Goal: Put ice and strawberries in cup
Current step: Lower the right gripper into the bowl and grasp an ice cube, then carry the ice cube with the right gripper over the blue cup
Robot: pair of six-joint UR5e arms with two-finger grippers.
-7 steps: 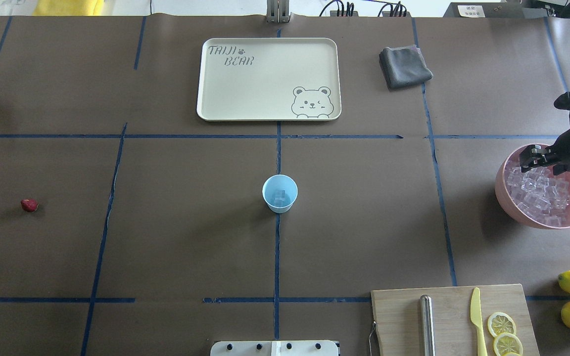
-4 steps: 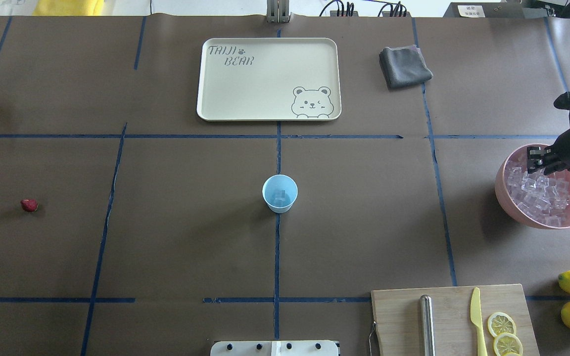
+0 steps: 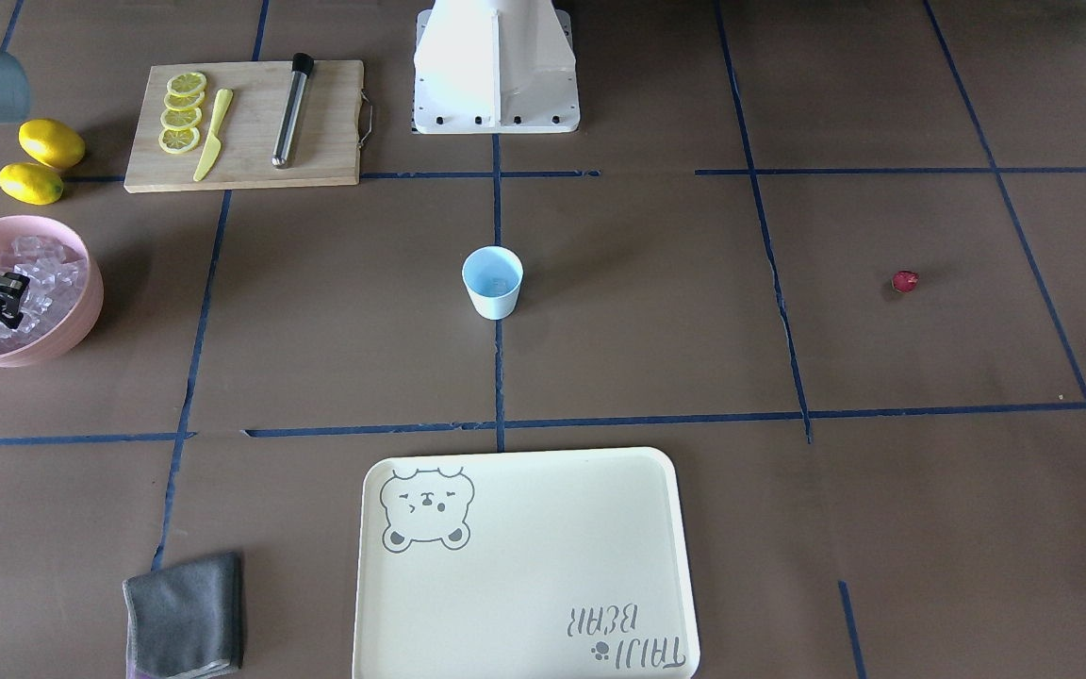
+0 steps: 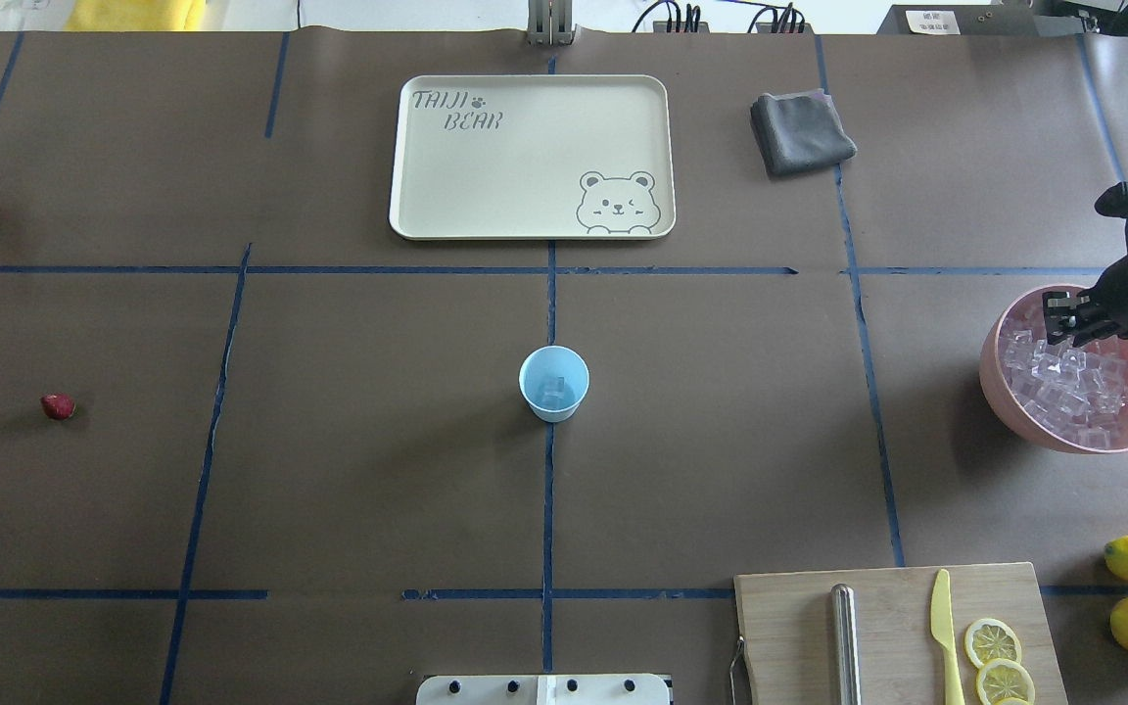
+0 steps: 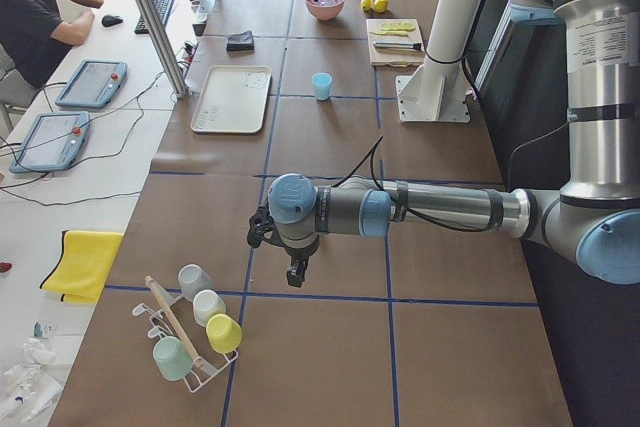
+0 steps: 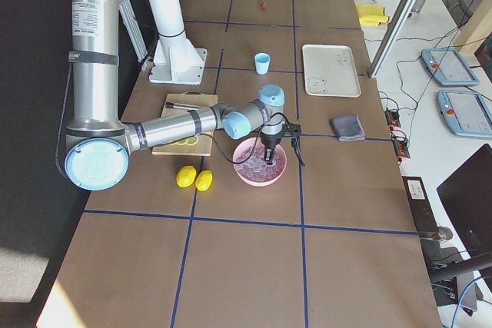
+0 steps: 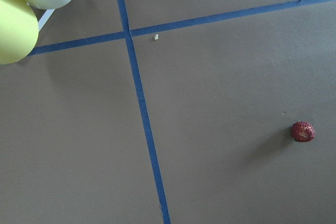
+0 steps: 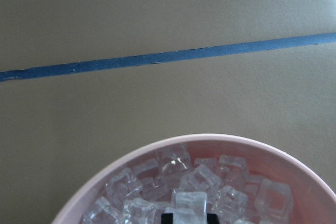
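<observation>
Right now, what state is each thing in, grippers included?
ice: heaped in the pink bowl, a little in the cup.
cup: upright, mid-table.
strawberry: on the table, far from the cup, untouched.
right gripper: down among the bowl's ice; open or shut unclear.
left gripper: above the table; open or shut unclear.

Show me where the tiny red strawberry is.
In the overhead view, the small dark red strawberry lies alone at far left, well left of the light blue plastic cup.
</observation>
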